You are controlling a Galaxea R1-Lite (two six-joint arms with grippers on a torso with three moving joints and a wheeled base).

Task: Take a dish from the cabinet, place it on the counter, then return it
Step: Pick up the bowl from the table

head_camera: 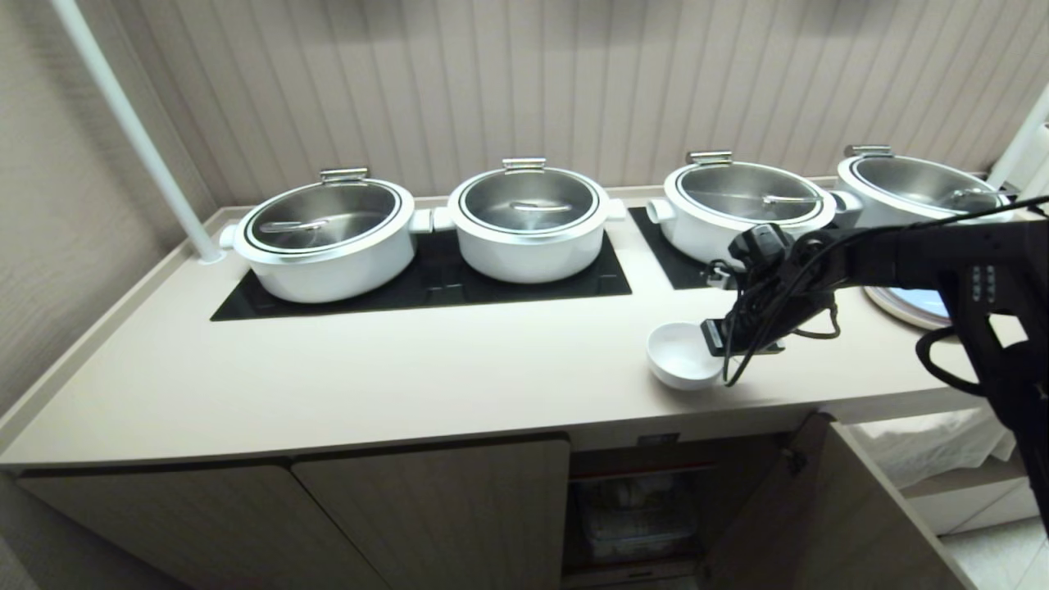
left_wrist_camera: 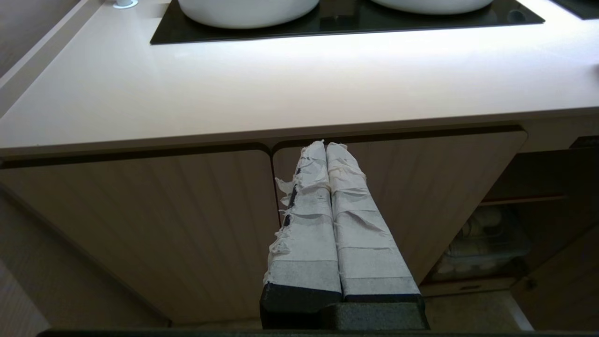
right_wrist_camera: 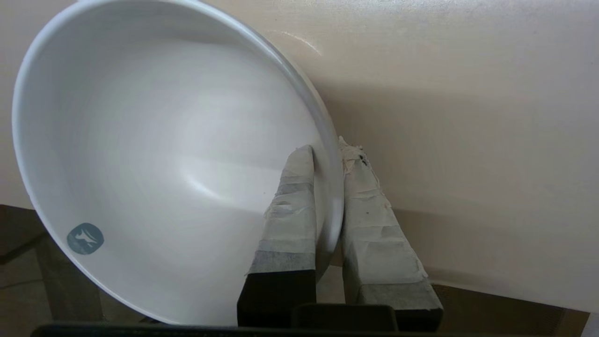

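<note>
From my head, the long beige worktop [head_camera: 369,369] runs smooth and matte, with a raised rim at the back and left. Two black glass panels [head_camera: 426,283] are inset in it, carrying four glossy white pots [head_camera: 328,246] with clear glass lids. My right pincer [head_camera: 721,340] reaches in from the right, black and cable-draped, and pinches the rim of the small round white bowl [head_camera: 682,354], which sits near the worktop's front edge. Wide bare surface lies to the bowl's left. Below, the cabinet [head_camera: 426,508] shows ribbed, round-cornered doors; the right-hand door [head_camera: 819,508] stands open.

From my left wrist, my left pincer [left_wrist_camera: 330,147], wrapped in frayed pale tape, is pressed together and hangs in front of the two shut cabinet doors, below the worktop's front edge.

From my right wrist, one taped finger [right_wrist_camera: 292,196] lies inside the glossy bowl and the other outside, clamping the thin rim between them. A small blue-grey mark [right_wrist_camera: 85,238] sits on the inner wall.
</note>
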